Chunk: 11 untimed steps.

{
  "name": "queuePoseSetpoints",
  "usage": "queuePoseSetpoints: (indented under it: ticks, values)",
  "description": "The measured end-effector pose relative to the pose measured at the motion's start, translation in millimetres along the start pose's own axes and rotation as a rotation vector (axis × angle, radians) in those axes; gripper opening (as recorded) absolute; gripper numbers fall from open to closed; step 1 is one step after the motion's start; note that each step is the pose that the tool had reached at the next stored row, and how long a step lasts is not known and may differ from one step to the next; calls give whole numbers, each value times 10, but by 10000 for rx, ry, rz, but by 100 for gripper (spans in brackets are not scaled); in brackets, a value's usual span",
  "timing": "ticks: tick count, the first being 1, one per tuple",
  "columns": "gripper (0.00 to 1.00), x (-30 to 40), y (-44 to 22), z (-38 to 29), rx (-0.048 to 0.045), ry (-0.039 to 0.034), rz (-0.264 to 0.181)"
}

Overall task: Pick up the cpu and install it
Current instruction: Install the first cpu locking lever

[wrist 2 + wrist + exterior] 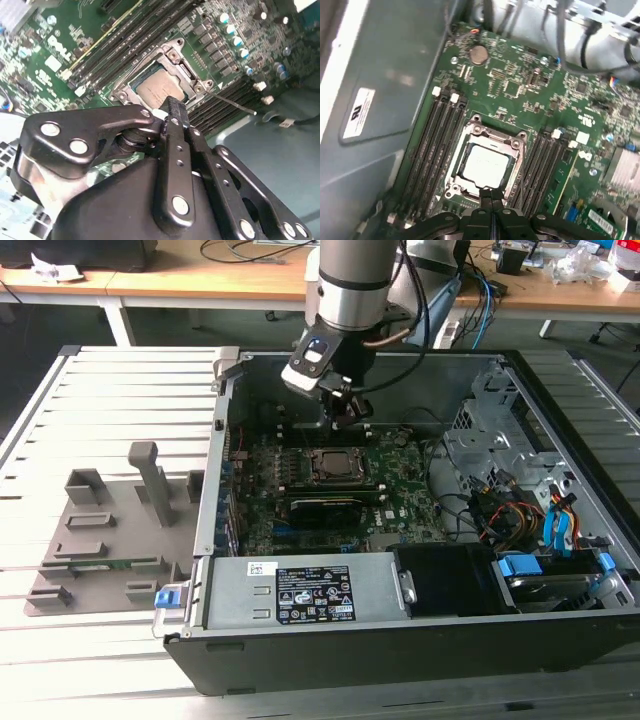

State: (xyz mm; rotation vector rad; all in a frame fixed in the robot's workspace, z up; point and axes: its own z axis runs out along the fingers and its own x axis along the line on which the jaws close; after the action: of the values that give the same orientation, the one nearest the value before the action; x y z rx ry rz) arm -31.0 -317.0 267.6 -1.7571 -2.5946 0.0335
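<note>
Closed black gripper (173, 111) with fingers pressed together and nothing between them, hanging over the open computer case (560, 640) in the exterior view. Just beyond the fingertips in both wrist views, the cpu (485, 165) lying flat inside the metal-framed socket (476, 131), silvery top up, apart from the jaws. Farther out, black memory slots (435, 150) flanking the socket on the green motherboard (520, 85).

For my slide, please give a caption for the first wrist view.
Shut black pincer above the small silvery-grey square cpu lying in its metal-framed socket.
</note>
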Motion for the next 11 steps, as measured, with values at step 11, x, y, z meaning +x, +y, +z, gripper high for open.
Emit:
queuePoseSetpoints:
  ticks: [11]
  values:
    - [11, 0, 0, 0, -21, -87, -3950]
